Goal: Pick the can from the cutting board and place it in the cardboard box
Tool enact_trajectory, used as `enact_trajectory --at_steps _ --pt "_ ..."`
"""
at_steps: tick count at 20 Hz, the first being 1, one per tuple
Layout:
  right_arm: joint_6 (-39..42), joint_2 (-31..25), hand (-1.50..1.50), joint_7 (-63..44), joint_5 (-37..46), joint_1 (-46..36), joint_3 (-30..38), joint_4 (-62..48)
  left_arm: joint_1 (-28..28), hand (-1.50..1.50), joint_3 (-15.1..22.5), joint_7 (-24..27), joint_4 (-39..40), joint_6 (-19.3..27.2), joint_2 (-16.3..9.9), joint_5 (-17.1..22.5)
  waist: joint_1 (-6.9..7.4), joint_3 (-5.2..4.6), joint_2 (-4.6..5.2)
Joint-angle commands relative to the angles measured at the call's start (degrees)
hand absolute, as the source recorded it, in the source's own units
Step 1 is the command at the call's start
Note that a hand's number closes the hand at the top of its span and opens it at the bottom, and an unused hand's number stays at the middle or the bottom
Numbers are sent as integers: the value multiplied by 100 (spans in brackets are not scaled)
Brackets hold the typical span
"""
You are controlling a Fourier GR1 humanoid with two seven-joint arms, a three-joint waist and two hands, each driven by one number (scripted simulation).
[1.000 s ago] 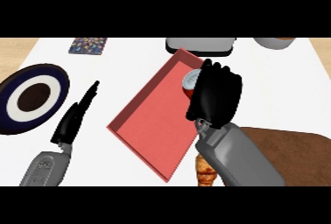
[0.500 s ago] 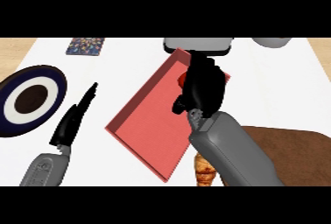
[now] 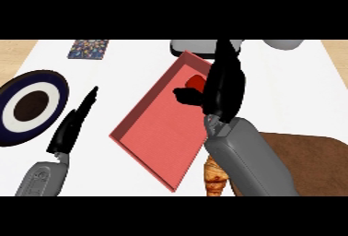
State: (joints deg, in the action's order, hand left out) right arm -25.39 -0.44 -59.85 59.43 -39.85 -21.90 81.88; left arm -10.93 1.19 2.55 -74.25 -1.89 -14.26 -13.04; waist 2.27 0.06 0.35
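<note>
The box point(image 3: 159, 133) is a shallow red tray lying slantwise in the middle of the counter. My right hand point(image 3: 224, 90) is over its far end, fingers stretched straight toward the back and thumb point(image 3: 183, 96) sticking out to the left. The red can point(image 3: 197, 82) shows only as a small patch just above the thumb, beside the palm, inside the box's outline; most of it is hidden. The brown cutting board point(image 3: 309, 159) lies at the lower right, partly behind my right forearm. My left hand point(image 3: 73, 124) rests open at the left, fingers up.
A dark blue and white plate point(image 3: 31, 107) sits at the far left. A croissant point(image 3: 216, 177) lies by the board's left edge. At the back stand a patterned packet point(image 3: 88, 49), a grey container point(image 3: 194, 47) and a pale bowl point(image 3: 289, 44).
My right hand has moved farther back over the box, and its curled fingers have straightened. The can now shows beside the palm. The left hand has barely shifted.
</note>
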Motion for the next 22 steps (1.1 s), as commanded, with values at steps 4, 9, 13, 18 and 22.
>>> enact_trajectory --at_steps 4,9,13,18,22 --pt "-2241 42 -150 -285 142 530 28 245 211 0 41 17 -161 42 107 -1 -115 -2 -38" --pt "-2700 43 -150 556 363 1736 139 999 248 0 -48 155 83 195 124 -106 -285 -4 -47" --pt "-3120 -52 -150 1029 246 2329 307 1316 481 0 -6 231 -73 237 211 -135 -254 -5 -43" --pt "-3587 -482 -150 1812 -312 3604 135 1990 395 0 -114 37 -162 142 87 -151 -264 -3 -43" --pt "-3603 -1212 -150 2221 -1274 4161 315 2804 776 0 -207 166 -515 -83 -32 25 -243 -2 -48"
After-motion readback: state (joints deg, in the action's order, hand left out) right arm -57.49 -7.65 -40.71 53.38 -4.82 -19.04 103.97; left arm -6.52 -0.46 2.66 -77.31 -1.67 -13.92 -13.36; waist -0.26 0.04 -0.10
